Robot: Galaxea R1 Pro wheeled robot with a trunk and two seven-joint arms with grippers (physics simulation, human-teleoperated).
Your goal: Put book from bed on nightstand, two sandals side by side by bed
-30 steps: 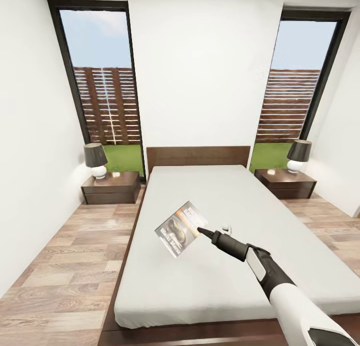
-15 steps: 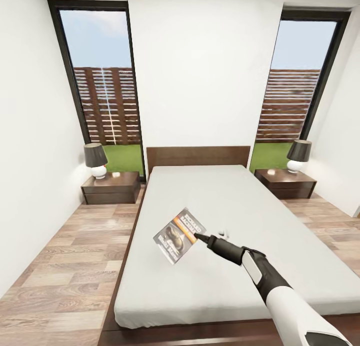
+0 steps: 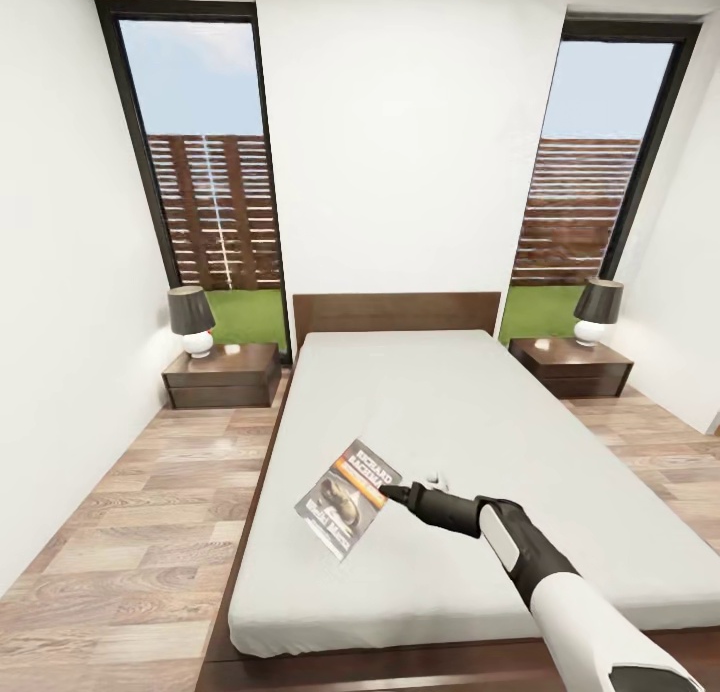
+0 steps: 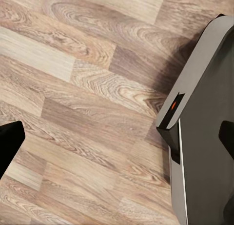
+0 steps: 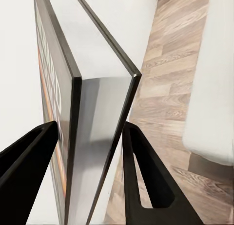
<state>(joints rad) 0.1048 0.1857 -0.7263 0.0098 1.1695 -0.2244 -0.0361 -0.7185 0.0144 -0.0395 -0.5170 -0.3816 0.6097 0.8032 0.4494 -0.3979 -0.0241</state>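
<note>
The right gripper [image 3: 392, 492] has its jaws clamped on the book [image 3: 343, 499].

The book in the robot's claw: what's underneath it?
Below the book, held up by the right gripper, lies the bed and its plain grey mattress. The patch directly behind the cover is hidden.

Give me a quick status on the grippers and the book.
Right gripper shut on the book, held tilted above the bed. Left gripper state unclear; its wrist view shows wood floor. Nightstands each carry a lamp.
</note>
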